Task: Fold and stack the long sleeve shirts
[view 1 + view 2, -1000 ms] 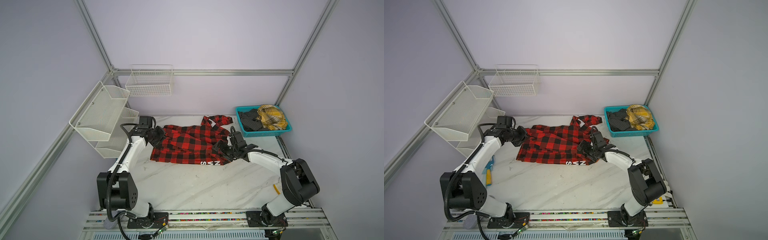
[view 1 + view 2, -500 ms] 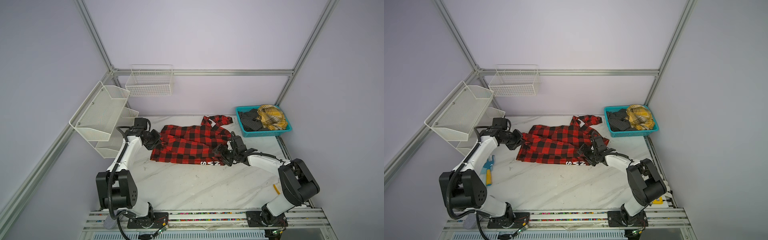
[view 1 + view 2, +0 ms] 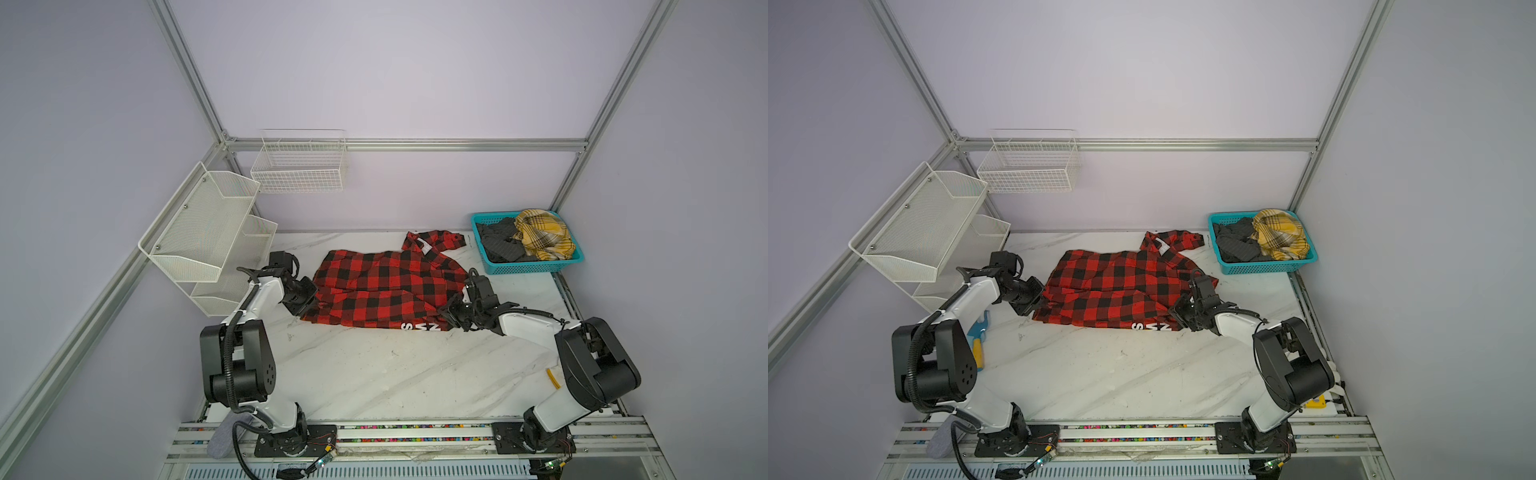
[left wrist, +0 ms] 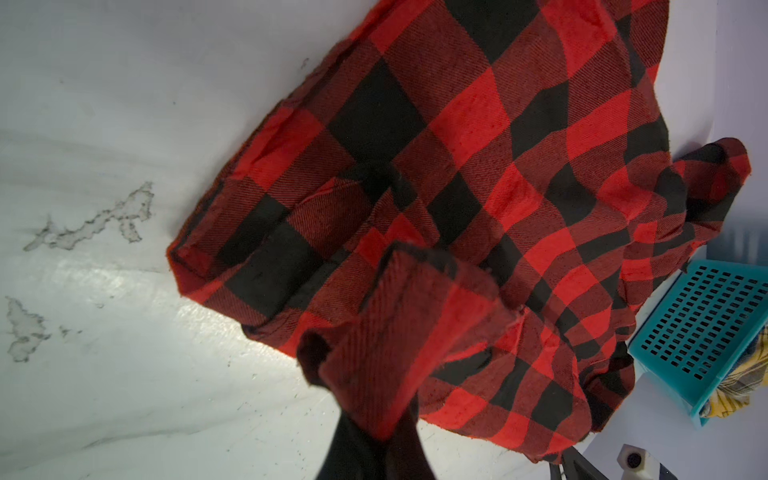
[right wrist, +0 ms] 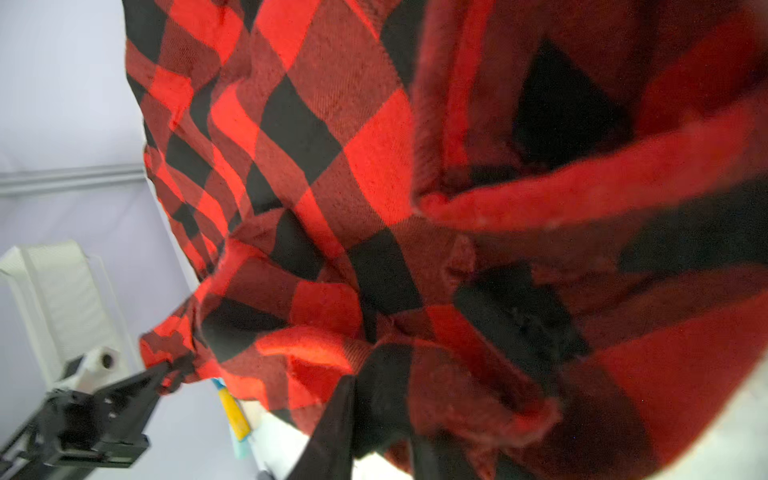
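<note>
My left jaws pinch the red-and-black shirt (image 3: 386, 286) and my right jaws are still closing on it at opposite ends; folding next needs an even lift.

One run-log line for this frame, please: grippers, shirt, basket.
left gripper: shut on red-and-black shirt, left hem corner | right gripper: closing on its right side | teal basket: yellow plaid garment, dark grey garment, unfolded | stack: none yet
</note>
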Robot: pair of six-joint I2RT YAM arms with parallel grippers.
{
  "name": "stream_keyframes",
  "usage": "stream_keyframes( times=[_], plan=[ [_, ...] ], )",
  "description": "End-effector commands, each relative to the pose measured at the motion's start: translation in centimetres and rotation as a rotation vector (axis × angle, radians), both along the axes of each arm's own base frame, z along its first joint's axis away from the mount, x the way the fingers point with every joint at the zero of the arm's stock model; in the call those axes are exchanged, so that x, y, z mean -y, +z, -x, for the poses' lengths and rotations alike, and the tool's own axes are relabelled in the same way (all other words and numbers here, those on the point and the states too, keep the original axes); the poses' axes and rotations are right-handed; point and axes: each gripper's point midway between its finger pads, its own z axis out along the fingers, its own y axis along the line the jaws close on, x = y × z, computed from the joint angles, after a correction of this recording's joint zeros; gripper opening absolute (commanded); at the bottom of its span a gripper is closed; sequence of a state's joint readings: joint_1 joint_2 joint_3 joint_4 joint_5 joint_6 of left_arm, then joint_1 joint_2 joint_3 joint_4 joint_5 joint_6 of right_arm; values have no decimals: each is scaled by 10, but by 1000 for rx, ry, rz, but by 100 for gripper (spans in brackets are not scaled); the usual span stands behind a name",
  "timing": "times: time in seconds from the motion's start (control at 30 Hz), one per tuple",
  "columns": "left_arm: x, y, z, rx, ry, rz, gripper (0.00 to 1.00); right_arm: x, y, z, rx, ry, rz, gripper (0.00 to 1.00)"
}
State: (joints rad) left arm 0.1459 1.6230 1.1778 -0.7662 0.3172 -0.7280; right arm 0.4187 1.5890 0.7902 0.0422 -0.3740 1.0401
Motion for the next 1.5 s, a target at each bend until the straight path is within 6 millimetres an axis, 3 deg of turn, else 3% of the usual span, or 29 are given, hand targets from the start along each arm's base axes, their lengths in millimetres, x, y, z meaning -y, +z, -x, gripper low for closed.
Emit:
stream_keyframes(
  times=[0.0,0.03,0.2,0.37,0.5,0.57,0.8,1.0,1.23,1.27,1.33,1.37,1.47],
  plan=[
    [-5,5,-2,42,-12,-6,0,-1,23,-14,47,-37,-31,6],
    [-6,7,-3,48,-10,-6,0,-1,27,-16,51,-40,-27,0],
    [-10,17,-7,72,2,-3,0,7,55,-24,147,-56,4,0],
    [-19,9,-4,50,31,0,0,12,78,-26,246,-62,12,0],
    [-23,-10,-3,9,28,-11,0,15,47,-22,200,-37,72,0],
    [-26,-24,-4,-24,26,-22,0,16,25,-14,170,-30,69,0],
    [-30,-62,-3,-117,18,-29,0,19,-24,9,85,-10,101,0],
    [-33,-57,7,-129,7,-59,0,16,-24,2,83,7,118,0],
    [-39,-52,-7,-123,8,-68,0,8,-4,-9,116,26,120,0],
    [-38,-56,-8,-134,4,-62,4,7,-4,-7,110,41,136,3],
    [-34,-63,-6,-155,-6,-35,32,13,-2,-3,98,55,187,32],
    [-32,-63,-5,-160,-8,-28,42,18,2,0,100,64,219,46],
    [-32,-40,-5,-99,4,-43,54,35,28,4,137,65,329,59]
  ],
)
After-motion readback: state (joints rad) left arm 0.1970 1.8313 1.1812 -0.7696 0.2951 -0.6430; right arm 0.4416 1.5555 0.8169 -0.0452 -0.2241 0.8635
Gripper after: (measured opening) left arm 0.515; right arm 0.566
